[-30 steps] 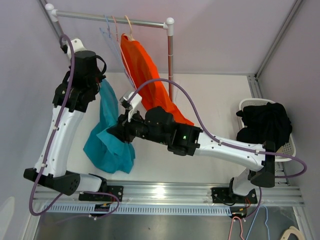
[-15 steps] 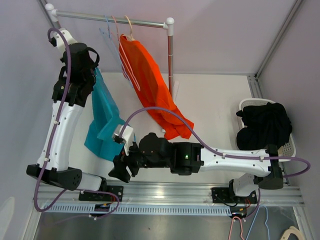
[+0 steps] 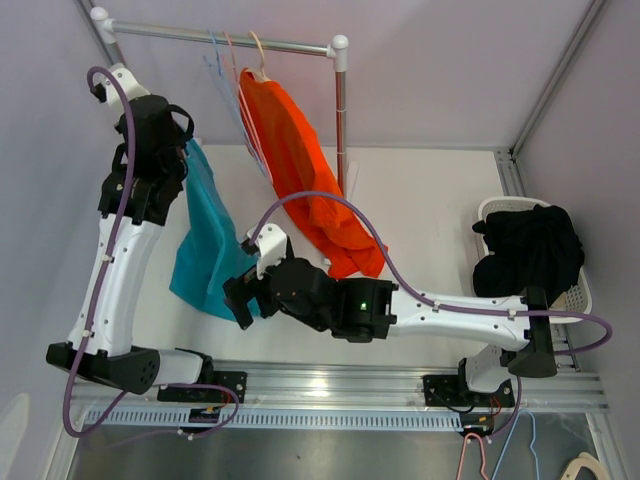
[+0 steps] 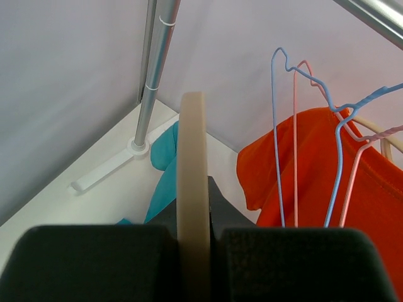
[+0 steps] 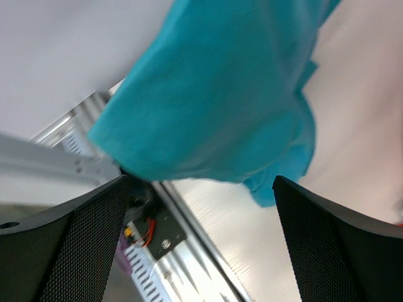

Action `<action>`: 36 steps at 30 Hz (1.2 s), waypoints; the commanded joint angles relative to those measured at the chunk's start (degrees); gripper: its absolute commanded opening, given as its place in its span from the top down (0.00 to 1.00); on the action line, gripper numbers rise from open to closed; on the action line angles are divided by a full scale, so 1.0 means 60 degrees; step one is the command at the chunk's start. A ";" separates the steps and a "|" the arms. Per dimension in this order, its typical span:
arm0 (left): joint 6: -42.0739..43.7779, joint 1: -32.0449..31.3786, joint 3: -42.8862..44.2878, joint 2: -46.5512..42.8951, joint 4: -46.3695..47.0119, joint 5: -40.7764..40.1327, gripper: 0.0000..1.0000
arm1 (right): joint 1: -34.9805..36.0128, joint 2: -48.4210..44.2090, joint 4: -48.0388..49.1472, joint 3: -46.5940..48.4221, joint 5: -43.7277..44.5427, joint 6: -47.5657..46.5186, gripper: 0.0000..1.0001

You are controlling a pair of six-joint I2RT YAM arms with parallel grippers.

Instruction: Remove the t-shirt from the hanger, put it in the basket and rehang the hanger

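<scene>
Pull-off step: left gripper clenched on hanger, shirt hanging off it, right gripper gaping at the hem, empty; next likely needs gripping the hem and tugging clear.

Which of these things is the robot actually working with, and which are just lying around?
In use: teal t-shirt, beige hanger, left gripper, right gripper.
Just there: orange t-shirt, empty wire hangers, clothes rail, white basket, black clothes.
</scene>
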 commanded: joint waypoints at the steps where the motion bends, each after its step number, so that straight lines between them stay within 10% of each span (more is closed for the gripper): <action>1: -0.0151 -0.0006 -0.0041 -0.0330 0.0535 -0.0113 0.99 | 0.0027 0.0220 0.0739 0.0537 0.1860 -0.0176 0.01; 7: -0.0239 -0.0006 0.0003 -0.0360 0.0491 -0.0142 0.99 | -0.0294 0.1127 0.0961 0.1196 0.1612 -0.0645 0.03; 9: -0.0181 -0.0006 0.0061 -0.0272 0.0578 -0.0142 0.99 | -0.0426 0.1361 0.0859 0.1328 0.1072 -0.0718 0.37; 11: -0.0122 0.0009 0.0236 -0.0141 0.0623 -0.0258 0.99 | -0.0412 0.1421 0.0304 0.1562 0.1143 -0.0427 1.00; 28: -0.0121 0.0478 0.2301 0.1705 0.0348 -0.0072 0.99 | 0.2503 -0.2666 -0.0960 -0.4953 0.2491 0.4437 1.00; 32: -0.0939 0.0434 0.4277 0.1794 -0.2520 0.1918 0.99 | 0.1554 -0.2227 -0.0185 -0.4518 0.2550 0.3182 1.00; 36: -0.1265 -0.0472 0.1559 -0.0655 -0.3203 0.2466 0.99 | -0.0174 -0.1510 0.0623 -0.3055 0.1482 0.1118 1.00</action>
